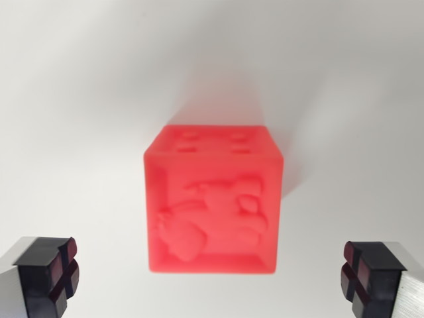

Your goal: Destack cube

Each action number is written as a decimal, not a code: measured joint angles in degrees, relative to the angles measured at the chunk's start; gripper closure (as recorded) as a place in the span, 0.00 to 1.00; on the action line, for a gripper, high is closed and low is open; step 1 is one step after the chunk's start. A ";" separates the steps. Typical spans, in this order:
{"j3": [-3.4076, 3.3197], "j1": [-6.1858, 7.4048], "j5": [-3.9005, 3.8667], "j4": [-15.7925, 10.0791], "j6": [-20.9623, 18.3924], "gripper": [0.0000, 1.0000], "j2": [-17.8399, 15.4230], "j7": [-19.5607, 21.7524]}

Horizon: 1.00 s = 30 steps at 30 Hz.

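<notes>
Your gripper (211, 278) hangs wide open, holding nothing; the red cube (213, 199) sits centred between its fingers, already let go.

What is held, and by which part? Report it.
Nothing is held: the gripper is open, its jaws wide apart, clear of the red cube.

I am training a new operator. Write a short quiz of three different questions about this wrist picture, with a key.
1. True or false: the pincer is shut on the red cube.
2. What shows on the cube's top face? A) a raised figure B) a handle C) a label
3. Fill in: the cube rests on a ___ surface.

Key: 1 false, its fingers stand apart, clear of the cube; 2 A; 3 white.
</notes>
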 joint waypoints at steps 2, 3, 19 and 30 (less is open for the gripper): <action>-0.01 0.00 -0.03 -0.09 -1.00 0.00 -1.12 0.02; -0.02 0.00 -0.05 -0.14 -1.53 0.00 -1.67 0.04; -0.05 0.00 -0.37 -0.29 -10.79 0.00 -11.11 0.24; -0.05 0.00 -0.49 1.16 -17.68 0.00 -16.59 0.33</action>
